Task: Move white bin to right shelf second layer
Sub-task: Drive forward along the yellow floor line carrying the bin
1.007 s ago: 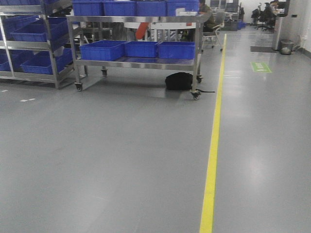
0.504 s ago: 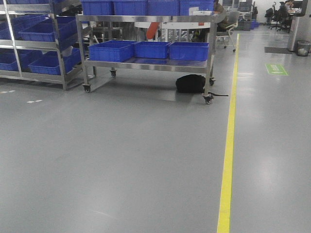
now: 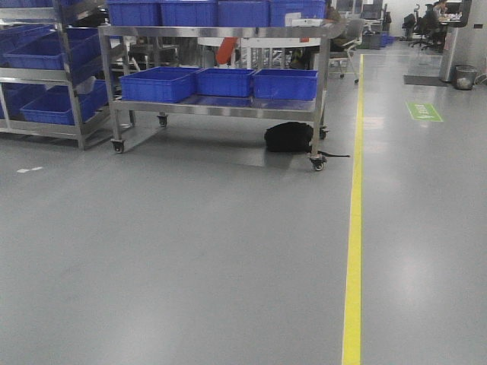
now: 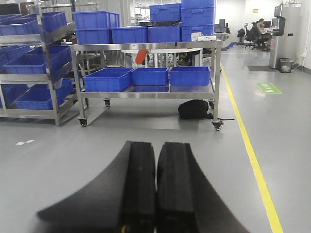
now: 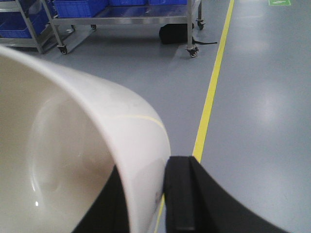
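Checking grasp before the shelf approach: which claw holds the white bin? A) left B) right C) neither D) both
B: the right wrist view shows the bin wall clamped in the right claw; the left claw is shut on nothing.

The white bin (image 5: 73,145) is seen filling the left of the frame, its glossy wall pinched at the rim by the right gripper (image 5: 146,196). One black finger (image 5: 182,194) is pressed against the outside, the other is glimpsed dark inside the tub. Beyond, grey floor (image 5: 262,121) is crossed by a yellow line (image 5: 211,92). Far back, a steel cart (image 5: 121,20) on castors is loaded with blue crates (image 5: 77,7), and a black bag (image 5: 172,35) is tucked beneath it.
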